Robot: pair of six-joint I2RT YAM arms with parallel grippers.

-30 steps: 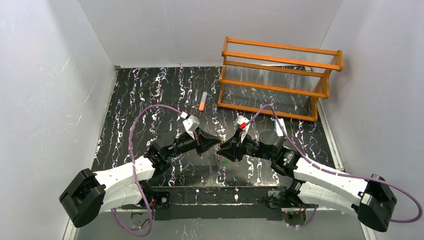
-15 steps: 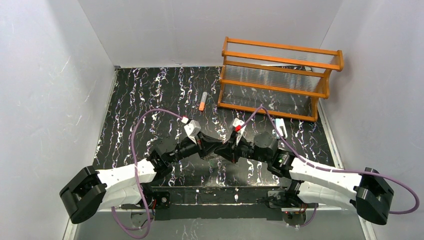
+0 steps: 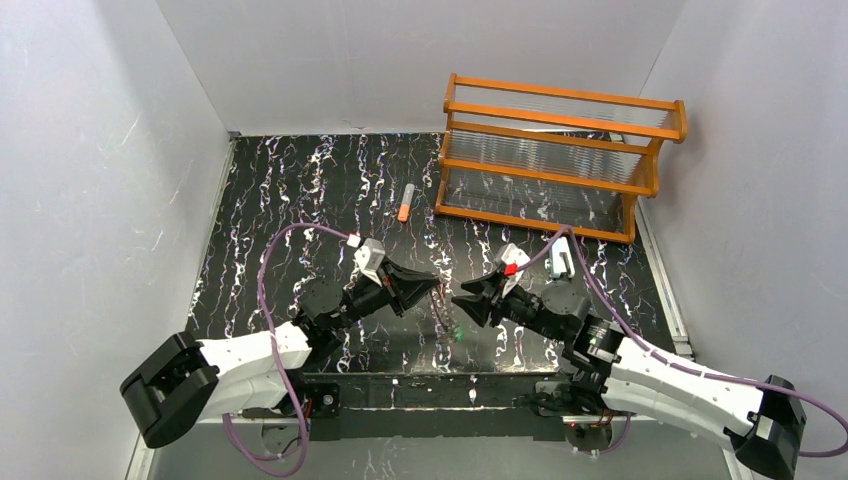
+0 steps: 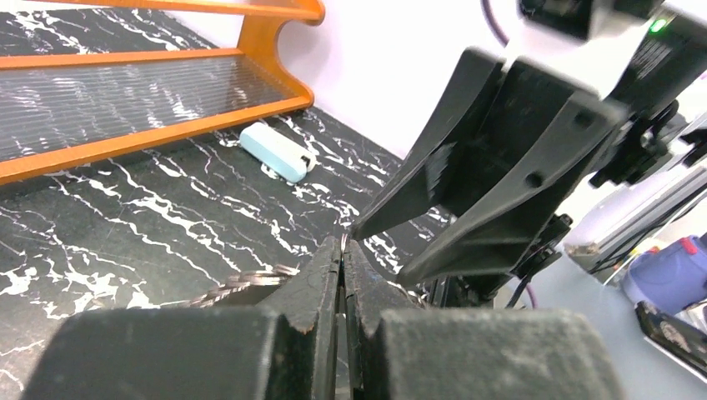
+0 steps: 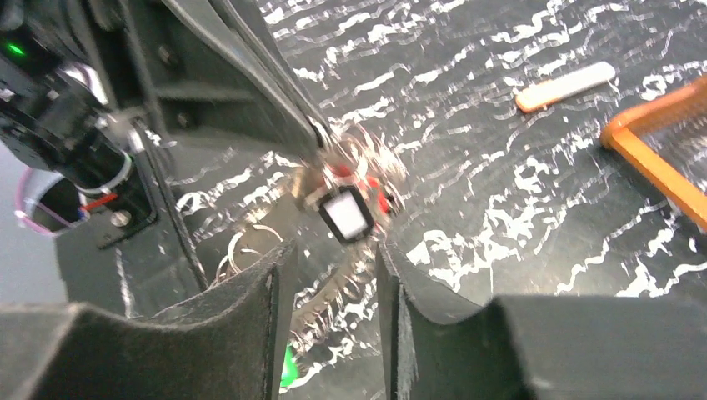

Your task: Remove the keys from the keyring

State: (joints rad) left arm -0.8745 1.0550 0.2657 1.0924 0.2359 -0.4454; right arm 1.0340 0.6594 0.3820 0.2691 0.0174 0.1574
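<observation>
My left gripper (image 3: 432, 284) is shut on the keyring (image 5: 360, 158), a blurred bunch of grey metal at its tips; the ring's edge (image 4: 250, 282) shows beside the shut jaws (image 4: 343, 247). A dark-and-white key (image 5: 346, 215) and a red key (image 5: 377, 190) hang just below it. A string of small rings (image 5: 333, 292) runs down to a green key (image 3: 455, 330); whether that key rests on the table I cannot tell. My right gripper (image 3: 463, 300) stands open a short way to the right, its fingers (image 5: 275, 279) apart with nothing between them.
The orange wooden rack (image 3: 560, 160) stands at the back right. An orange-and-grey tube (image 3: 405, 203) lies left of it, and a pale white-blue clip (image 3: 560, 258) lies in front of it. White walls close in the black marbled table (image 3: 300, 190).
The two grippers were tip to tip half a second ago. The right one has drawn back to the right and opened, and the green key now shows below the gap.
</observation>
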